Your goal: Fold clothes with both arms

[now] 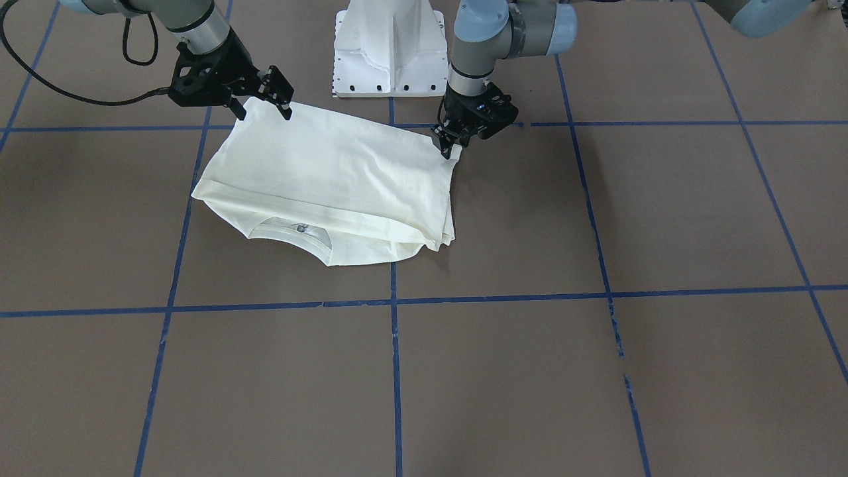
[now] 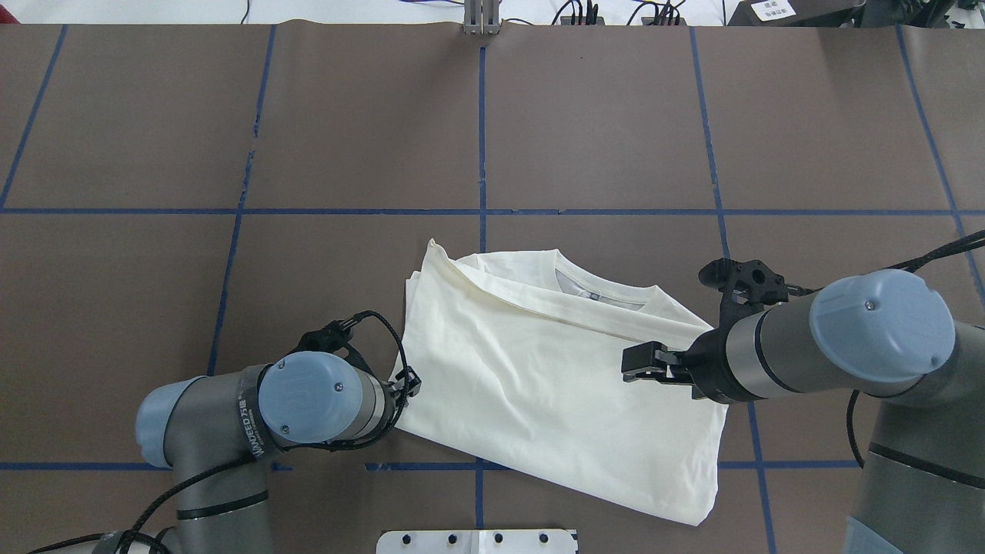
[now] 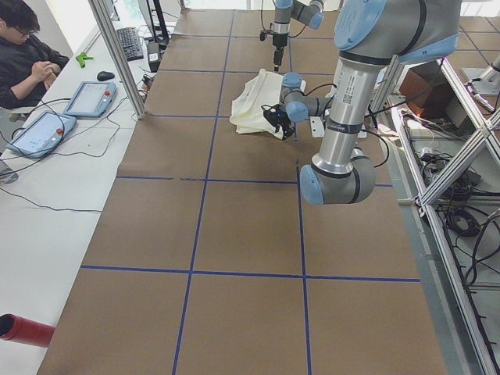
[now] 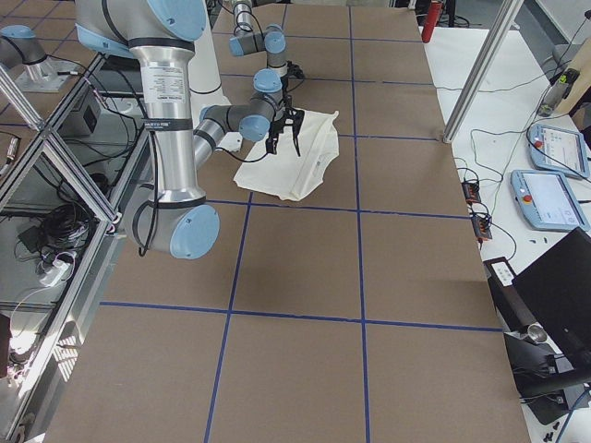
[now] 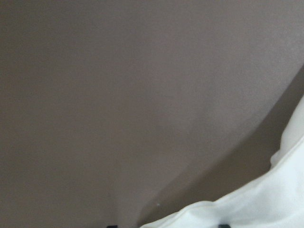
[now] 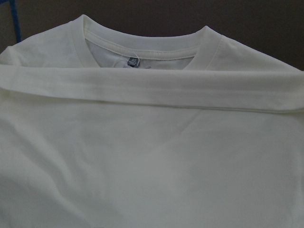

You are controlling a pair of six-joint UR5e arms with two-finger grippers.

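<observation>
Brown counter (image 2: 346,138) carries the shirt (image 2: 539,369), which lies folded just in front of the pedestal (image 1: 389,53), with one layer doubled up close under the collar (image 6: 142,47). Your right end effector (image 1: 263,114) hangs spread wide over the shirt's right side, gripping nothing. Your left end effector (image 1: 448,147) sits at the left edge; it is partly open, but you cannot tell whether its gap is changing. You seem to be between folds: next, pinch the left edge with the left gripper alone.
</observation>
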